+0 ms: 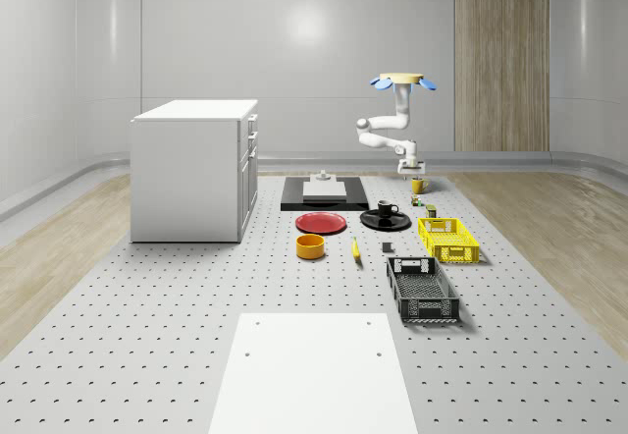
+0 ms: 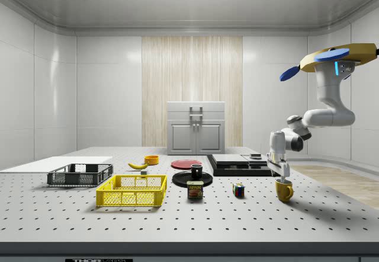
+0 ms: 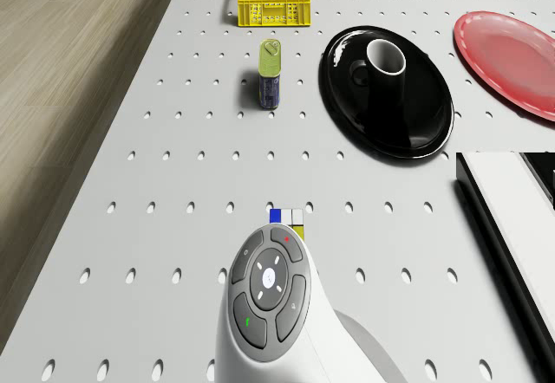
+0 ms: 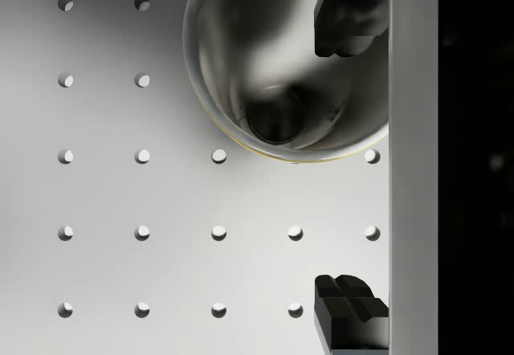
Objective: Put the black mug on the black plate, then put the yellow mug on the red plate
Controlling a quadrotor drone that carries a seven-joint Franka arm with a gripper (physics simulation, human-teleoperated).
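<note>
My tool (image 4: 351, 166) hangs wide open just above the yellow mug (image 2: 284, 190), one finger over its mouth, while I hover near the worktop (image 1: 147, 297) edge. The mug looks rigid, light and glossy, so I'd pinch its rim wall. Farther off, the black mug (image 1: 388, 208) already stands on the black plate (image 1: 373, 222); the red plate (image 1: 321, 223) sits beside it.

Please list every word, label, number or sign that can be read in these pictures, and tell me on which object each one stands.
"SPAM": on the front label of the small can on the table, in the side view; the smaller print under it is too small to read.
Dark plate on the table's front edge, side view: white lettering, too small to read.
Buttons on the arm in the drone view: small red and green marks, no letters.
Nothing else carries readable text.
</note>
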